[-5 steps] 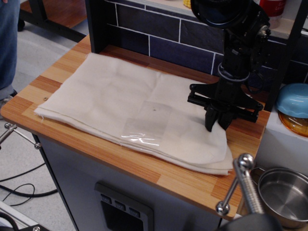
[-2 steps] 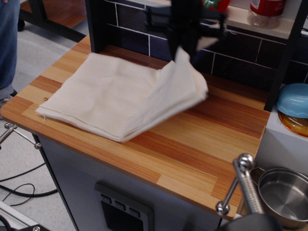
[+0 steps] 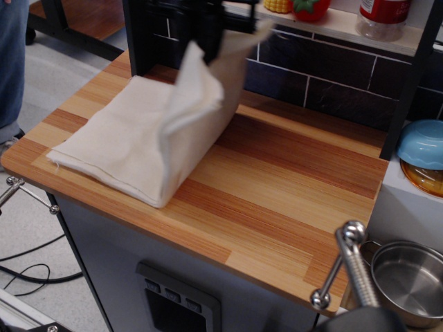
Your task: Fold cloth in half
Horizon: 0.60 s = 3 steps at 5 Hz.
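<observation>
The cream cloth (image 3: pixel 124 145) lies on the left half of the wooden table (image 3: pixel 291 200). Its right part is lifted and stands up as a tall flap leaning to the left. My dark gripper (image 3: pixel 208 31) is at the top of the view above the table's back left, shut on the flap's upper edge. The gripper is blurred and partly cut off by the frame's top. The cloth's tape patch is hidden in the fold.
A dark tiled back wall (image 3: pixel 325 76) with a shelf of items runs behind the table. A blue bowl (image 3: pixel 421 144) sits at the right. A steel pot (image 3: pixel 408 280) and a metal handle (image 3: pixel 342 270) are at the lower right. A person's leg (image 3: pixel 10 62) stands far left.
My gripper has lifted the cloth's right end and carried it up and to the left across the table. The right half of the table is now bare wood.
</observation>
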Motion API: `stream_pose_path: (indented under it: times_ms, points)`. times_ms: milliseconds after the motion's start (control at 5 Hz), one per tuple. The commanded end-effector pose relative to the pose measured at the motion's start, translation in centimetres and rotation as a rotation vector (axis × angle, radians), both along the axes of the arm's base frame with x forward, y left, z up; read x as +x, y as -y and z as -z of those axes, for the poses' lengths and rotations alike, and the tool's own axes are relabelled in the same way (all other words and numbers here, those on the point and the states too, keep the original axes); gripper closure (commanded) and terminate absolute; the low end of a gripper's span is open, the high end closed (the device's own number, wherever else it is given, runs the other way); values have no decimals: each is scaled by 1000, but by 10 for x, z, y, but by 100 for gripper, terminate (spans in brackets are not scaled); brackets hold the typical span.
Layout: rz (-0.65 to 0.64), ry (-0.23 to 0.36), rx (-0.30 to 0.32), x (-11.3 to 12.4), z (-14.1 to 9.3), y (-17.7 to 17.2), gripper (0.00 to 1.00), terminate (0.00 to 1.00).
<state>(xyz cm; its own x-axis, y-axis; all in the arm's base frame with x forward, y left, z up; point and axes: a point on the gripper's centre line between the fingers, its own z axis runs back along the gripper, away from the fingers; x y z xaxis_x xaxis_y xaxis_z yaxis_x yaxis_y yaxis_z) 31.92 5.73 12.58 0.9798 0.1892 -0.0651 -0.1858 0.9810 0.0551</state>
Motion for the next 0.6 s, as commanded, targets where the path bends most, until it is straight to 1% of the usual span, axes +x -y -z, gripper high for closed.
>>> stream_pose_path:
  times_ms: [0,200,400]
  points:
    - [-230,23,228,15,-5,-88,0,0]
    - [-230,23,228,15,-5,-88,0,0]
    - [-230,23,228,15,-5,-88,0,100]
